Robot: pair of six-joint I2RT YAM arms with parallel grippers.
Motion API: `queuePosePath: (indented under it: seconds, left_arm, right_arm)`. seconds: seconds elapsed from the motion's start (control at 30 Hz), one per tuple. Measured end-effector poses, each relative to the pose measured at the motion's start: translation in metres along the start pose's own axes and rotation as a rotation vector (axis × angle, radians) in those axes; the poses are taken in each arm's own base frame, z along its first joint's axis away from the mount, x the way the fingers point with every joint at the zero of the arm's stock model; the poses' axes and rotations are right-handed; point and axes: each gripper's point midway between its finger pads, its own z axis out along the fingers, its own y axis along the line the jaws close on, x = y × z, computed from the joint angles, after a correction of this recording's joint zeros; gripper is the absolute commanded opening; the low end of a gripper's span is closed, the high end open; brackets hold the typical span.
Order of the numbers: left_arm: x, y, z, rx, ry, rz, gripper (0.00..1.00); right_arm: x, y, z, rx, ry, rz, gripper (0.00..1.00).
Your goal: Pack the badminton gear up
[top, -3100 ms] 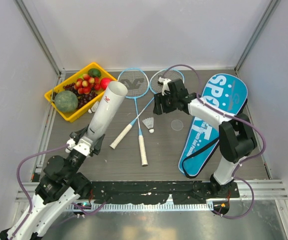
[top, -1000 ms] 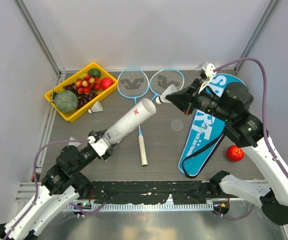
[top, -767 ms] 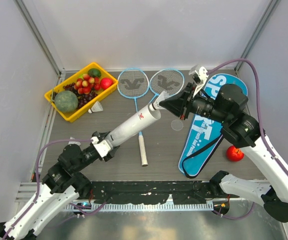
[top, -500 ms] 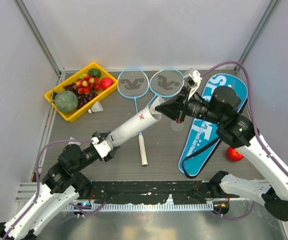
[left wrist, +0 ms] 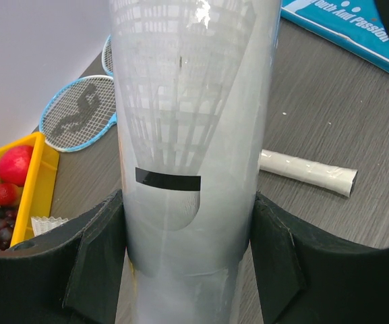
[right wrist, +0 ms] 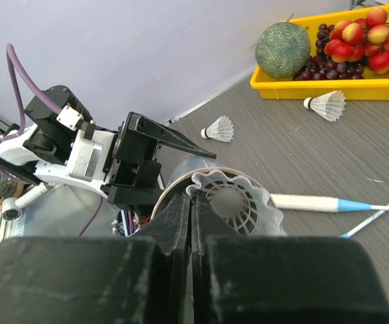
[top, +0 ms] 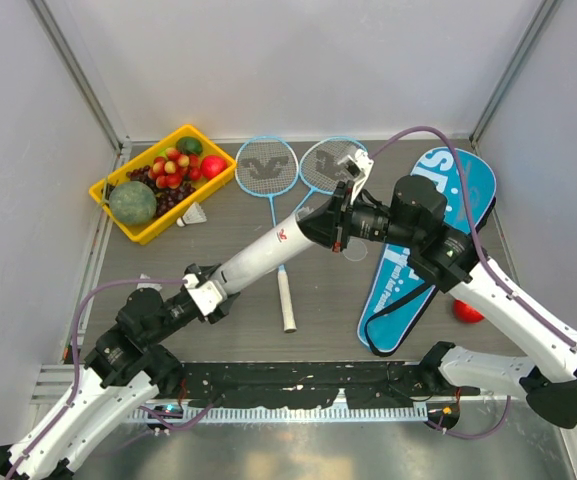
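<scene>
Grey wood-grain table [top: 328,300], boxed in by pale walls, carries the badminton gear. The left gripper [top: 200,290] has its fingers spread round the lower end of a long white cylinder tube [top: 263,252] and holds it off the table, slanted up toward the far right. Through the tube's wall (seen from the left wrist) a shuttlecock's skirt and black-banded base show faintly.

The right gripper [right wrist: 189,202] has its fingers pressed together, pinching the skirt rim of a white feather shuttlecock [right wrist: 231,199] right at the tube's open mouth.

Two light-blue-framed rackets with white handles [top: 266,168] lie crossed beneath the tube, heads toward the back wall. A blue "SPORT" racket bag [top: 438,215] lies flat to the right, partly under the right arm.

One loose white shuttlecock [top: 196,214] lies just beside a yellow plastic tray [top: 116,215] of fruit; another small shuttlecock [right wrist: 219,128] lies near the left arm. A red apple [top: 465,312] peeks out beside the bag.
</scene>
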Motion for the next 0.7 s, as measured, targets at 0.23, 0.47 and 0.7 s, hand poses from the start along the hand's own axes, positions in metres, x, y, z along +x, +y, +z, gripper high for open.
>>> queuePosePath:
  seconds: [0.23,0.47,0.7]
  left_arm:
    - [0.0,0.0,0.0,0.002,0.0,0.004,0.16]
    - [0.004,0.001,-0.001,-0.006,0.015,0.002,0.16]
    - [0.001,0.002,-0.002,-0.01,0.001,0.003,0.16]
  right_arm:
    - [0.001,0.005,0.006,-0.018,0.001,0.03,0.49]
    - [-0.006,0.007,-0.006,0.021,-0.03,0.043,0.68]
    - [-0.03,0.029,-0.035,0.014,-0.114,0.018,0.73]
